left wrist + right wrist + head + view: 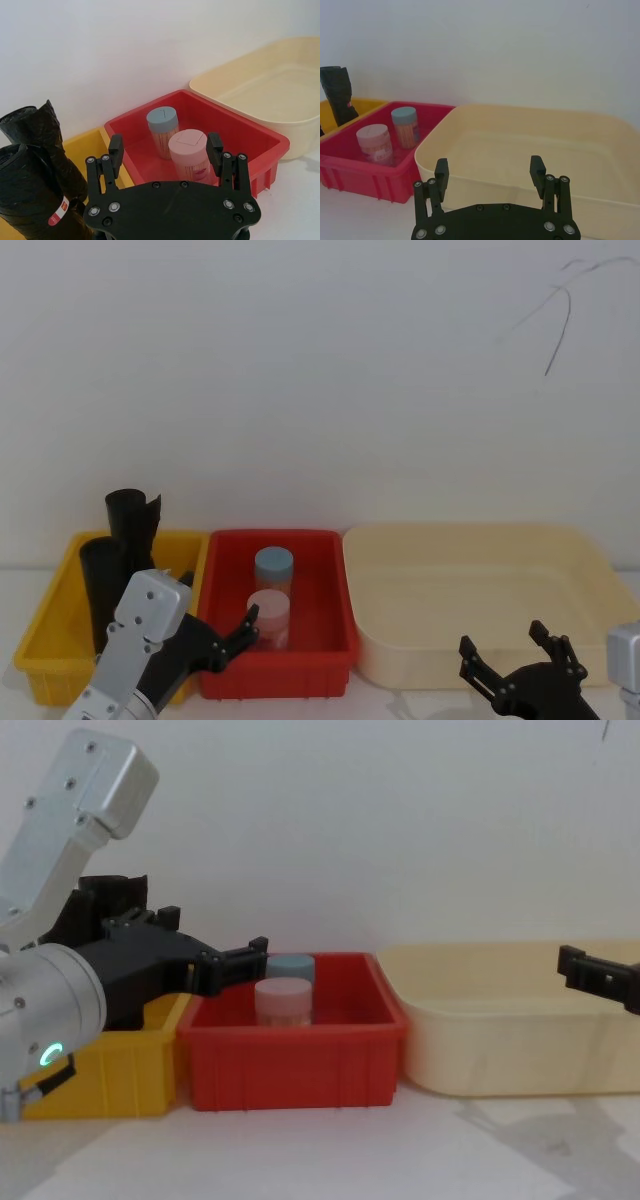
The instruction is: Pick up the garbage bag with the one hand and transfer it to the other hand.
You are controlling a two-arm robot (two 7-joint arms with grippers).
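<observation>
Three containers are set in a row before a white wall [320, 370]: a yellow bin [48, 672] on the left, a red bin [290, 676] in the middle and a wider cream tray [450, 531] on the right, each just beside the next. Two jars are stood upright in the red bin, a blue-lidded jar [274, 568] close behind a pink-lidded jar [268, 612].

Three containers sit in a row along the tabletop's [330, 1150] far edge. In the left bin [48, 605] the garbage bag [100, 575] stands before another roll [133, 515]. In the middle bin [330, 536] the rear canister [274, 568] stands behind the front canister [268, 612]. The tub [450, 532] lies rightmost. My left hand [220, 625] hangs before the two bins' shared edge, and my right hand [503, 640] before the tub.
</observation>
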